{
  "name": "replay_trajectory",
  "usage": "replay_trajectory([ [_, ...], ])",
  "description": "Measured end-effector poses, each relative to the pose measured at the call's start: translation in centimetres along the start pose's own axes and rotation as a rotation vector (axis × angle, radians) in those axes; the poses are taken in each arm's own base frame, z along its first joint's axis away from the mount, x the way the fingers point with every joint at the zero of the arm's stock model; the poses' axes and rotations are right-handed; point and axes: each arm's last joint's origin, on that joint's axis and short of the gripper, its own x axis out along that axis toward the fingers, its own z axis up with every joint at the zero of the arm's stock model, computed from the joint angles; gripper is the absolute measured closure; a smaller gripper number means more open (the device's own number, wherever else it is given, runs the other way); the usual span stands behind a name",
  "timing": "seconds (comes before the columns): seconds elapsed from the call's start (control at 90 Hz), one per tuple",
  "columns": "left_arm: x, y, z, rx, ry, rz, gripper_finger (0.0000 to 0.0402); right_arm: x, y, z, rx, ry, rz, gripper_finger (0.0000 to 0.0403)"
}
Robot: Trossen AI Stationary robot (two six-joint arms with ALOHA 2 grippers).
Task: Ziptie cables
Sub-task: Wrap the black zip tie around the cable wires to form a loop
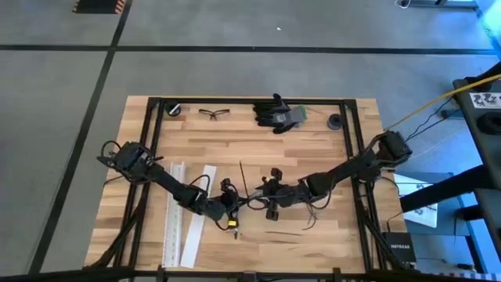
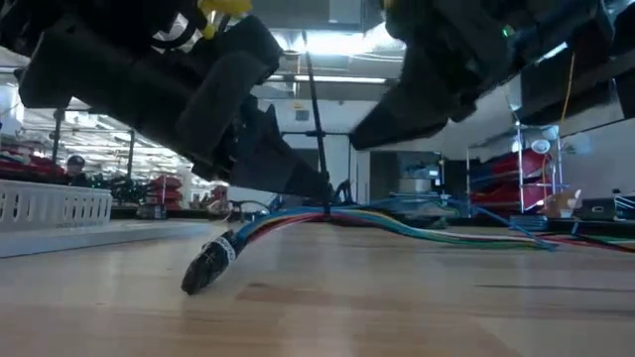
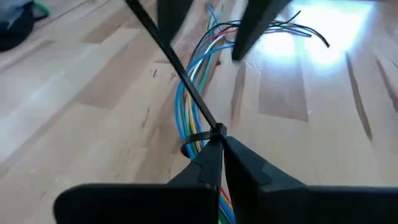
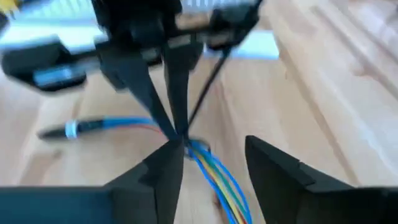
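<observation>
Now we have the cables (image 3: 186, 99) lying along the middle of the tabletop (image 1: 313, 243), a bundle of blue, green, yellow and red wires with their far ends splaying out loose. A black zip tie (image 3: 198, 134) is looped around the bundle, and its long tail (image 3: 163, 46) sticks up and away at a slant.

Our left end effector (image 3: 221, 140) sits right at the loop, fingers pinched tight on the zip tie's head, which we judge is there to anchor the tie so the loop can be cinched. In the right wrist view that same pinch shows as two dark fingers meeting just over the wires.

Our right end effector (image 4: 214, 165) hovers close on the other side with its fingers spread apart and nothing between them. We reckon it is lined up to catch the tail and draw it through.

From above, both arms meet near the tabletop's centre, white channel strips (image 1: 184, 211) lying off to the left, and safety glasses (image 1: 213, 113) and a glove (image 1: 275, 113) parked along the far edge.
</observation>
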Motion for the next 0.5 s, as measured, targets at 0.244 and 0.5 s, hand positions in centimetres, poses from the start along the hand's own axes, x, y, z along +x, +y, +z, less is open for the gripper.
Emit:
replay_trajectory([
  [0.244,0.0,0.0,0.1,0.001,-0.004,0.000,0.0401,2.9,-0.6,-0.2,0.061,-0.077,0.095,0.0271],
  [0.5,0.0,0.1,0.0,0.011,0.005,0.003,0.0401,3.4,-1.4,-0.1,0.073,-0.072,0.159,0.0336],
])
